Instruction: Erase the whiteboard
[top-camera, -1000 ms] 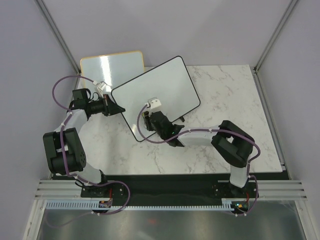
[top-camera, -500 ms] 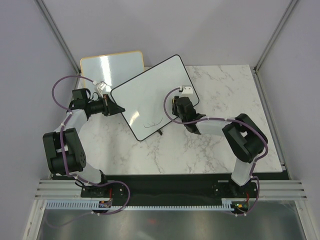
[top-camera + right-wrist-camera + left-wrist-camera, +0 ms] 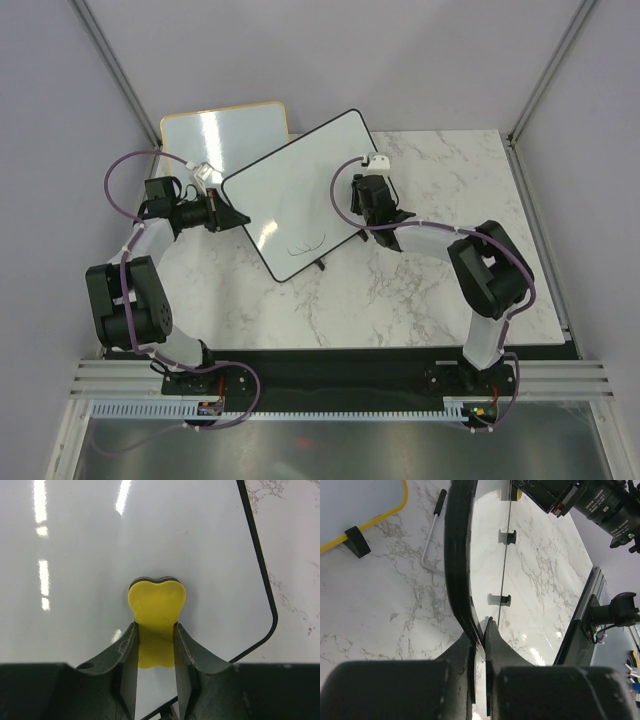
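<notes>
The whiteboard (image 3: 300, 185), large and black-framed, lies angled on the marble table with a faint dark scribble (image 3: 303, 247) near its lower edge. My left gripper (image 3: 236, 217) is shut on the board's left edge; the left wrist view shows the frame (image 3: 457, 555) pinched between the jaws of the left gripper (image 3: 479, 636). My right gripper (image 3: 368, 195) is over the board's right part, shut on a yellow eraser (image 3: 156, 605). In the right wrist view the eraser lies flat against the white surface (image 3: 125, 535), near a rounded corner, held by the right gripper (image 3: 156, 632).
A smaller orange-framed whiteboard (image 3: 225, 125) stands behind the left arm, also showing as an orange-framed board (image 3: 360, 500) in the left wrist view. An L-shaped metal support leg of the large whiteboard, with a black end (image 3: 431, 535), shows against the marble table (image 3: 450, 190). Grey walls enclose the table.
The right gripper has swept the eraser from the board's lower middle up to its right part, uncovering the scribble near the lower edge. The left gripper has not moved.
</notes>
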